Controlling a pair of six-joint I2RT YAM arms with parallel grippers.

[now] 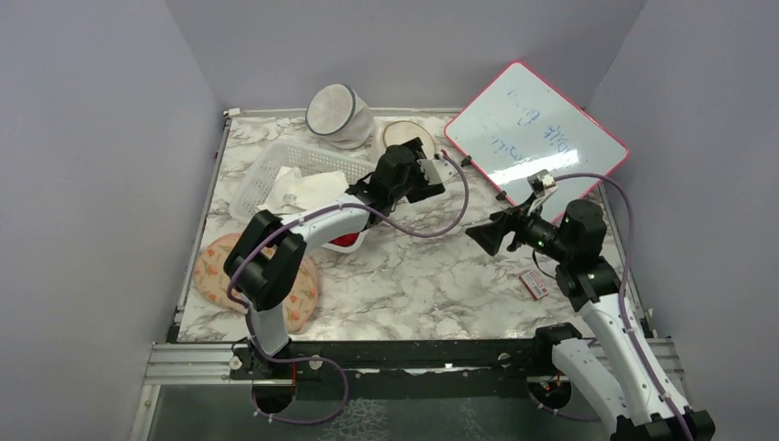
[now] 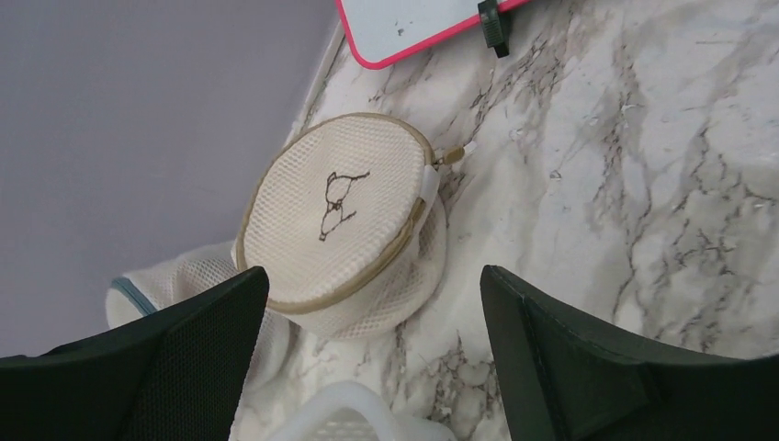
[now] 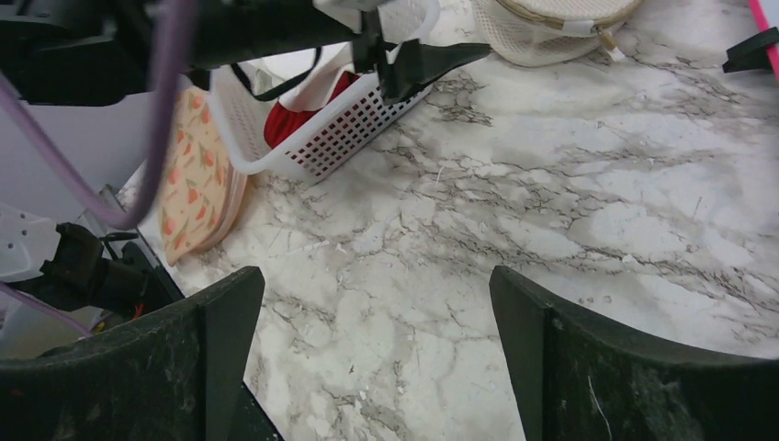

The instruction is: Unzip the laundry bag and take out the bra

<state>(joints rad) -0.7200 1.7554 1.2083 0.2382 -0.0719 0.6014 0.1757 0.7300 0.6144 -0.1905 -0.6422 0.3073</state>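
The laundry bag [image 2: 335,216] is a round cream mesh bag with a tan zip rim and a small black bra drawing. It lies at the back of the table [image 1: 401,134], its zip pull [image 2: 450,156] toward the whiteboard. It looks zipped shut. My left gripper [image 2: 375,276] is open and empty, hovering just short of the bag [image 1: 423,163]. My right gripper [image 3: 377,276] is open and empty above bare marble at mid right [image 1: 481,237]. The bag also shows at the top of the right wrist view [image 3: 551,28]. No bra is in view.
A white mesh bag with a grey-blue rim [image 1: 335,112] stands left of the laundry bag. A white basket [image 1: 266,175] holds white cloth and red cloth [image 3: 294,115]. A pink-rimmed whiteboard [image 1: 536,129] leans at back right. A floral round mat [image 1: 216,276] and a small card [image 1: 534,284] lie near the front.
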